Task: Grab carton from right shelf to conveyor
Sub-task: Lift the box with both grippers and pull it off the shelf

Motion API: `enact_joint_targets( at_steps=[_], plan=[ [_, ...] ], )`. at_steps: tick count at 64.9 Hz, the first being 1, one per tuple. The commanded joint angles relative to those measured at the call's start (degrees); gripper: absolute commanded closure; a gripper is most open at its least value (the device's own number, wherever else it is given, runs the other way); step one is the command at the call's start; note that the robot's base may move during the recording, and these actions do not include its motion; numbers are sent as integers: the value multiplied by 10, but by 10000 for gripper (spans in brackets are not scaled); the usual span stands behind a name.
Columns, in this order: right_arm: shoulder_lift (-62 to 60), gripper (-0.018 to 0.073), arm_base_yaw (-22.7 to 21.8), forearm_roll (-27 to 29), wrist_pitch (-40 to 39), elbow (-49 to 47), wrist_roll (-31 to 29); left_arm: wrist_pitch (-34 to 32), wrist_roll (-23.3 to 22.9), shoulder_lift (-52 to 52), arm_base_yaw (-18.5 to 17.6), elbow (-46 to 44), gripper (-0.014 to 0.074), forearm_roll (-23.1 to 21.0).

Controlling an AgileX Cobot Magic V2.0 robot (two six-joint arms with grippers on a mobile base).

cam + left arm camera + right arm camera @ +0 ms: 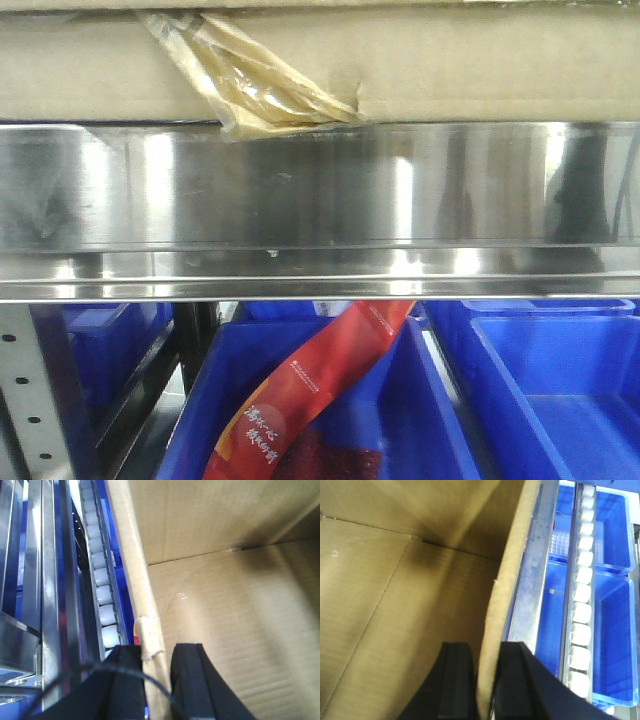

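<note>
Counting: one carton (pixel 450 70), one wad of amber tape (pixel 260 90) on its front face, at least three blue bins (pixel 560 390) below, and one red packet (pixel 310 390) leaning in the middle bin. One grey perforated upright (pixel 25 390) shows at lower left. Two grippers, one on each side wall.

The carton sits on the right shelf (pixel 320 200), its bottom edge along the top of the mirror-like rail. Both ends run out of the front view.

Left gripper (pixel 157 652) straddles the carton's left wall, one black pad outside and one inside. Can't tell whether it is clamped or just close. A thin black cable (pixel 125 672) crosses the outer pad. One row of white rollers (pixel 100 585) runs just beside that wall, with steel frame beyond; tight room there.

Right gripper (pixel 485 652) straddles the right wall the same way, with slim dark slivers beside the pads; grip unclear. Just outside are a steel rail and one roller row (pixel 580 605), with bins lower down.

The carton is plain brown corrugated board, open-topped, with a creased floor and a small tape scrap on the left rim.
</note>
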Motion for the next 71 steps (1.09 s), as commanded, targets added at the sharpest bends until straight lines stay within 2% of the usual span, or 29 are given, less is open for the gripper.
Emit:
enact_joint_targets(
  at_steps=[1, 26, 47, 71],
  plan=[
    [-9, 626, 7, 38, -30, -4, -14, -34, 6, -8, -8, -1, 617, -21],
    [-9, 626, 7, 38, -30, -4, -14, -34, 6, -8, -8, -1, 617, -19],
    [-9, 626, 7, 38, -30, -4, -14, -73, 6, -8, -8, -1, 617, -19],
    [-9, 626, 7, 38, -30, -4, -14, -74, 6, -8, -8, -1, 617, -19]
  ],
)
